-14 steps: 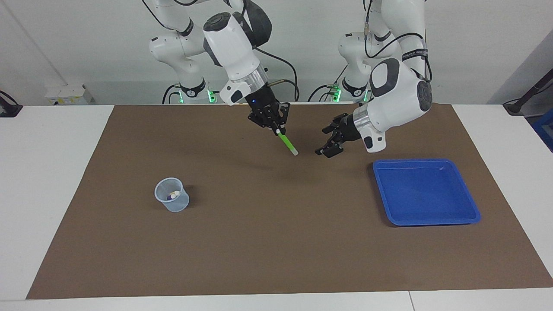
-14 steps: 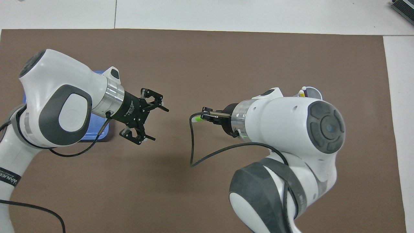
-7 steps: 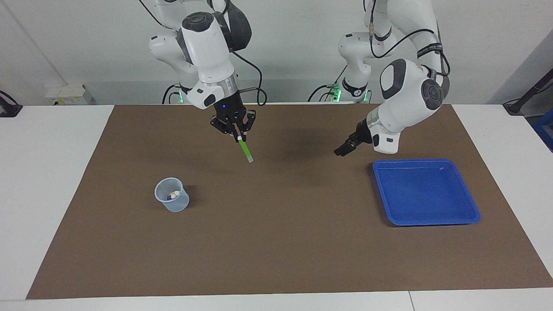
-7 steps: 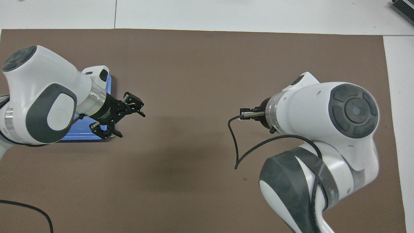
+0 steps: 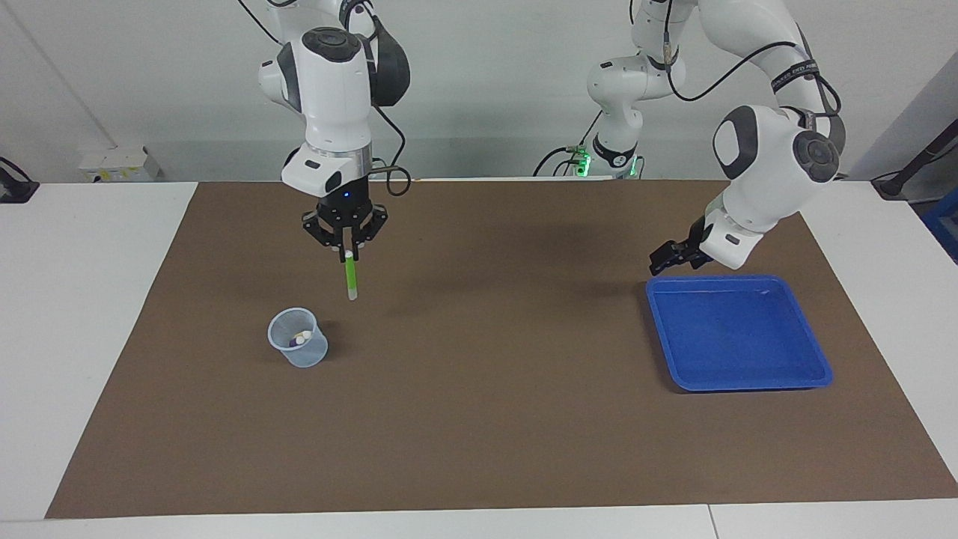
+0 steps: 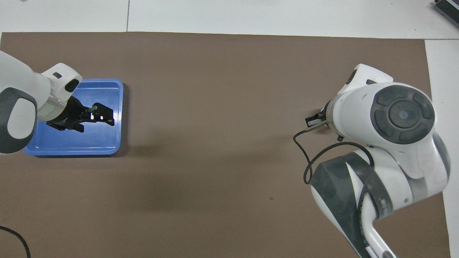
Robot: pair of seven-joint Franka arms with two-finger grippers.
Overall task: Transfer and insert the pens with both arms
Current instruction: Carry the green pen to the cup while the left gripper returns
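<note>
Hanging nearly upright from your right gripper point(image 5: 345, 251), the green pen point(image 5: 349, 275) is pinched at its top end by closed fingertips, pale cap pointing down over bare brown mat point(image 5: 479, 419). In the overhead view your right arm's bulk is hiding both that pen and the cup. Your left gripper point(image 5: 668, 258) is hovering over the blue tray point(image 5: 677, 374), at the tray's edge nearer the cup, with nothing in it; its fingers are standing apart. Farther out from the robots, the clear cup point(image 5: 299, 338) is sitting toward the right arm's end of the table, close to the hanging pen's tip but not under it. You are seeing only pale cap ends and a hint of purple inside the cup; what else lies in there is too small to tell. Farther still, wide open mat is stretching out to the table's white edge point(image 5: 359, 524).
</note>
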